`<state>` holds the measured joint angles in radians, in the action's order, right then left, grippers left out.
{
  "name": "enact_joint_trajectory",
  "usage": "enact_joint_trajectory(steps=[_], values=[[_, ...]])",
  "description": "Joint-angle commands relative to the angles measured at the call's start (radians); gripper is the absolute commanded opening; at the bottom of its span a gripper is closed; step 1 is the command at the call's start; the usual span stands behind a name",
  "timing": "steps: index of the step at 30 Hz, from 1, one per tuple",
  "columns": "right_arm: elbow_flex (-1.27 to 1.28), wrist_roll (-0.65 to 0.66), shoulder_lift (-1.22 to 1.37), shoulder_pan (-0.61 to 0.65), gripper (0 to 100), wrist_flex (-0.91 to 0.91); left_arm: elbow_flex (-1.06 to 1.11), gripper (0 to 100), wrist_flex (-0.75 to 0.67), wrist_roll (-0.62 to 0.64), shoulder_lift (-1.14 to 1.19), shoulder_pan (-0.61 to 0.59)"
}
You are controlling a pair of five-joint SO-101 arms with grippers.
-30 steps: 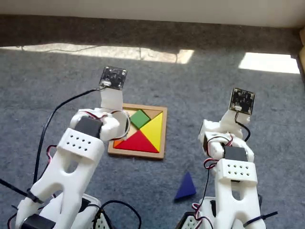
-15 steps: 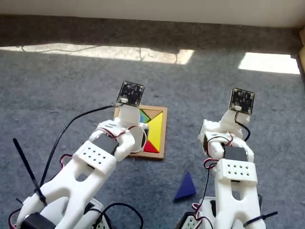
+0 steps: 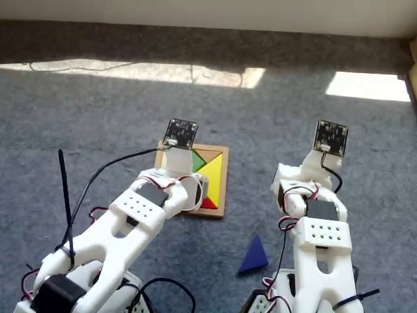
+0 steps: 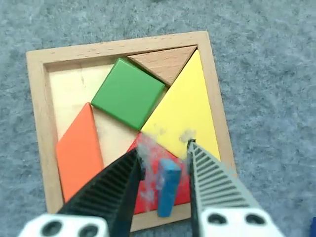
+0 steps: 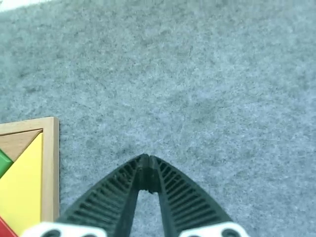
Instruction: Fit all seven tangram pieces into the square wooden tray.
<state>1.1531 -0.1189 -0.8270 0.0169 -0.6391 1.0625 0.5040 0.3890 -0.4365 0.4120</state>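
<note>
The square wooden tray (image 4: 217, 98) holds a green square (image 4: 128, 91), a tan triangle (image 4: 165, 61), a big yellow triangle (image 4: 185, 113), an orange parallelogram (image 4: 79, 148) and a red triangle (image 4: 150, 190). My left gripper (image 4: 164, 150) hangs over the red triangle, open around a light blue piece (image 4: 168, 187) that stands on edge between its fingers. In the high view the left arm covers much of the tray (image 3: 223, 186). A dark blue triangle (image 3: 254, 255) lies on the carpet near the right arm's base. My right gripper (image 5: 148, 173) is shut over bare carpet beside the tray (image 5: 49, 163).
Grey carpet covers the whole floor, with sunlit patches (image 3: 365, 85) at the far side. Cables (image 3: 98, 176) trail from the left arm. Open carpet lies between the tray and the right arm.
The left arm has swung right from the tray's left side to over its right half. The right arm has kept still.
</note>
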Motion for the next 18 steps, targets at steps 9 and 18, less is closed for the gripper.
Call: enact_joint_trajectory(steps=[9,18], values=[[-0.008,0.009,-0.021,-0.010,0.7,0.019,-0.136,15,0.124,0.025,-0.065,-0.157],[-0.008,0.009,-0.021,-0.008,0.7,0.019,-0.113,16,0.302,-0.063,-0.318,-0.136]])
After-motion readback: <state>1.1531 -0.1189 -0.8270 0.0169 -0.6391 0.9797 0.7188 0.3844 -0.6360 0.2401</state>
